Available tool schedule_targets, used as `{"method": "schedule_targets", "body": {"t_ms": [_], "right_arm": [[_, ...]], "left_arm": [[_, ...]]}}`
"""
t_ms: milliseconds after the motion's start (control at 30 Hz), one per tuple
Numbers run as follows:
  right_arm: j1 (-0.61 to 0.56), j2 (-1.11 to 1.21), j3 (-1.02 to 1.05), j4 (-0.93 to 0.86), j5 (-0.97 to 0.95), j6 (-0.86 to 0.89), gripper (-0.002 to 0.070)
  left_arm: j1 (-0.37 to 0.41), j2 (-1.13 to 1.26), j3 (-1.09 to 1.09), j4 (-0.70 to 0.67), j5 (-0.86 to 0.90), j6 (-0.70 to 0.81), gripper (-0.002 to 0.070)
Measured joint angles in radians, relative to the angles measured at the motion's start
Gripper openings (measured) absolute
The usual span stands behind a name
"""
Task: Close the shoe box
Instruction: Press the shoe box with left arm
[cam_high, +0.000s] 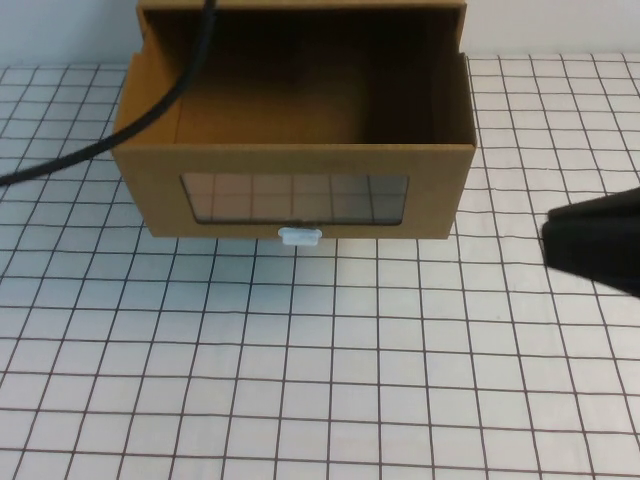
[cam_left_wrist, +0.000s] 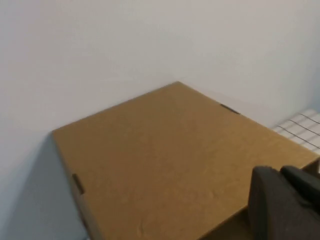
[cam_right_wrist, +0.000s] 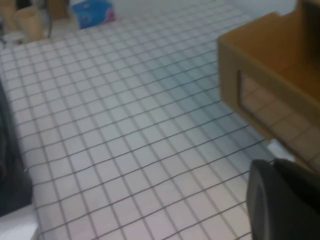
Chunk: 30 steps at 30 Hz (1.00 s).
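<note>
At 12 o'clock on desk: shoe box drawer out, unclosed. Right pincer at 3 o'clock, left pincer above box; grip of both unclear.

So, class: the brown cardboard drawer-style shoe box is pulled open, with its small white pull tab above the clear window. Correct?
Not quite. The brown cardboard shoe box is open, but the small white pull tab sits below the clear window, as the high view shows.

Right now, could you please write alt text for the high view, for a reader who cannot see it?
A brown cardboard shoe box stands on a white gridded table with its drawer pulled out toward the camera, showing a clear window and a small white pull tab under it. The right gripper enters as a dark shape from the right edge, apart from the box; the left gripper is not in this view.
</note>
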Motion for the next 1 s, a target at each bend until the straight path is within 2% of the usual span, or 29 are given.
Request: {"method": "schedule_targets", "body": {"t_ms": [100,367,500,733,833,1000], "right_arm": [[0.048,0.067,0.000,0.010,0.022,-0.020,-0.0013],[0.243,0.152,0.000,-0.011,-0.103,0.032,-0.0013],[0.383,0.210,0.000,-0.142,-0.182,0.162,-0.0013],[0.653,0.366,0.000,-0.441,-0.241,0.421,-0.0013],[0.743,0.434,0.000,-0.562,-0.250,0.534,-0.0013],[0.835,0.516,0.000,-0.720,-0.253,0.680,-0.0013]], "left_arm": [[-0.007,0.153,-0.150,-0.088,0.084,0.076,-0.0004],[-0.007,0.494,-0.475,-0.171,0.184,0.097,-0.0004],[-0.007,0.610,-0.550,-0.225,0.190,0.121,-0.0004],[-0.007,0.734,-0.559,-0.335,0.204,0.190,-0.0004],[-0.001,0.778,-0.576,-0.379,0.237,0.135,-0.0004],[0.034,0.854,-0.656,-0.426,0.301,-0.085,-0.0004]]}}
